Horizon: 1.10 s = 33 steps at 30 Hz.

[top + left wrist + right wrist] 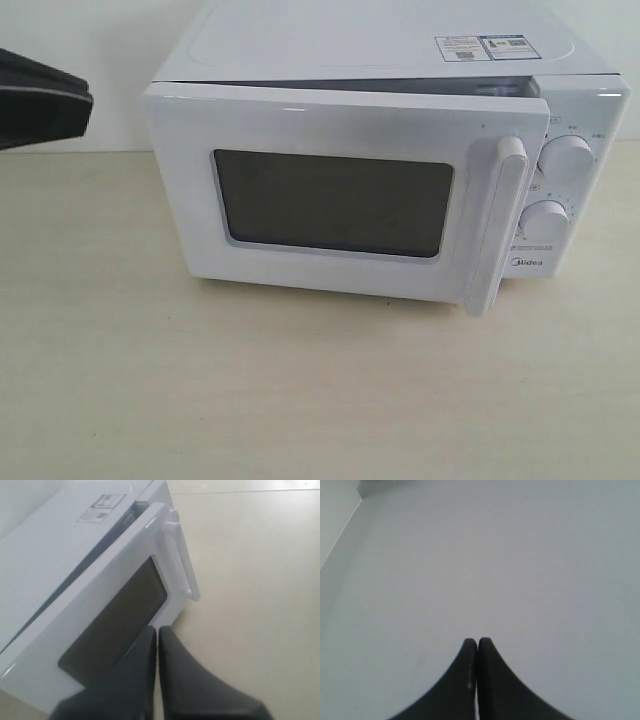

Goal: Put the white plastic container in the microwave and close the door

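Okay, microwave [400, 45] sits at the tabletop's [300, 400] back edge, right of middle. Door [330, 200] is nearly shut but ajar: its handle [505, 220] side stands off from the dials [568, 158], with a dark gap along its top. Left claw [156, 630] is pressed together and empty, over the tabletop's left side, apart from the door. Right claw [477, 641] is pressed together too and empty, facing a blank pale surface.
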Tool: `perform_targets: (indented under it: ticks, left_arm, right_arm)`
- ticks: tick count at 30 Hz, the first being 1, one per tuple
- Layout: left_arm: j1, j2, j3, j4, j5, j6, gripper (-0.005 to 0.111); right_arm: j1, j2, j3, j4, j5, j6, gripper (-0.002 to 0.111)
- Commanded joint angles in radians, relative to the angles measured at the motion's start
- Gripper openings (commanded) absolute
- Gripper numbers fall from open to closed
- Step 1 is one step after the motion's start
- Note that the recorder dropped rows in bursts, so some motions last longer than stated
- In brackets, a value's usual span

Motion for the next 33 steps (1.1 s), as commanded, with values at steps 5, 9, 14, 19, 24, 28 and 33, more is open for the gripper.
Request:
perform_targets:
  ticks: [5,9,14,19,24,28,33]
  left_arm:
    - [-0.003,-0.030,0.006,-0.003,-0.042,-0.013,0.004]
    - [-0.003,-0.030,0.020,-0.003,-0.042,-0.013,0.004]
    - [-0.003,-0.030,0.045,0.022,-0.046,-0.013,0.004]
    - [-0.003,-0.030,0.055,0.022,-0.065,-0.013,0.004]
    - [-0.003,-0.030,0.055,0.022,-0.063,-0.013,0.004]
    - [-0.003,-0.030,0.055,0.022,-0.059,-0.013,0.004]
    - [-0.003,-0.030,0.055,0.020,-0.059,-0.013,0.004]
  right_arm:
    - [-0.004,0.210,-0.408,-0.208,0.859,0.253,0.000]
    - [-0.002,0.310,-0.469,-0.047,1.186,0.244,0.000]
    - [-0.002,0.395,-0.469,0.162,1.454,0.164,0.000]
    - [-0.002,0.482,-0.469,0.576,1.571,-0.236,0.000]
    - [-0.002,0.576,-0.469,1.106,1.702,-0.600,0.000]
    - [-0.002,0.624,-0.469,1.282,1.640,-0.646,0.000]
    - [-0.002,0.669,-0.469,1.313,1.542,-0.787,0.000]
